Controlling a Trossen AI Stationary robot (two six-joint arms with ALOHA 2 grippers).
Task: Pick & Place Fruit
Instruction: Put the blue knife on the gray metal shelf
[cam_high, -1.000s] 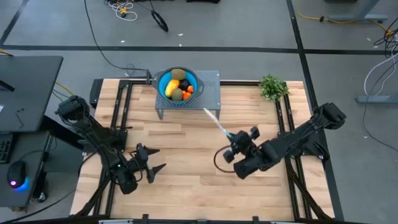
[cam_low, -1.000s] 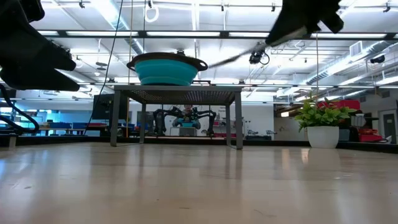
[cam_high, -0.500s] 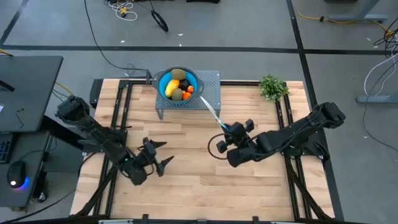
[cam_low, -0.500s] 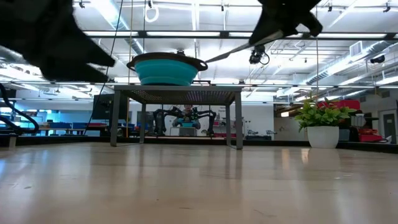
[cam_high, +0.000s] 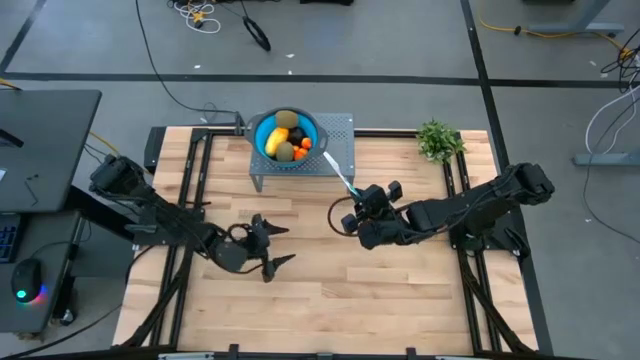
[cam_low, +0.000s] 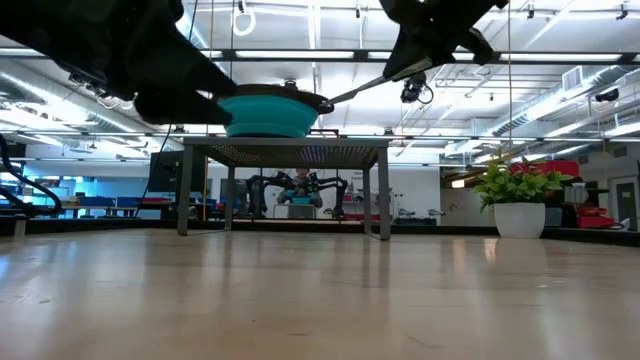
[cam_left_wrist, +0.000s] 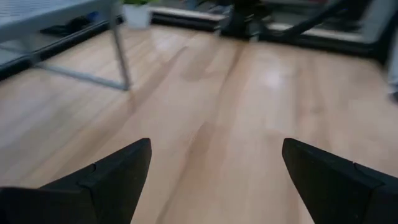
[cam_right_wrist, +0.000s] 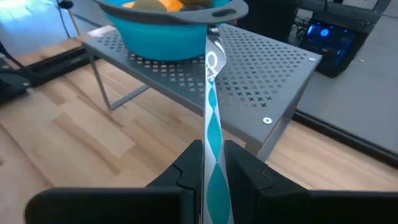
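I am holding a knife (cam_right_wrist: 211, 134) in my right gripper (cam_high: 362, 205), my fingers pinched narrow on its blue-and-white handle, the blade reaching toward the blue bowl (cam_high: 262, 127) on the small perforated metal stand (cam_high: 340, 135). The fruit (cam_high: 285, 136) is sitting inside that bowl: a yellow one, olive-brown ovals, something dark, and small orange bits, all piled together. The blade tip is lying right at the bowl's rim in my right wrist view; whether it is touching I cannot say.

My left gripper (cam_high: 268, 246) is hovering over bare wood near the middle of the table (cam_high: 400, 290), fingers (cam_left_wrist: 106, 177) spread wide, holding nothing, well apart from the stand.

To do this well, I judge I should be keeping the knife steady and level so it is not nudging the bowl off its perch, and bringing my empty left claw up and over the rim from above, since the bowl's wall is blocking any sideways approach. The top fruit looks easiest to take first. The plant (cam_high: 438, 139) at the far corner is out of the way.
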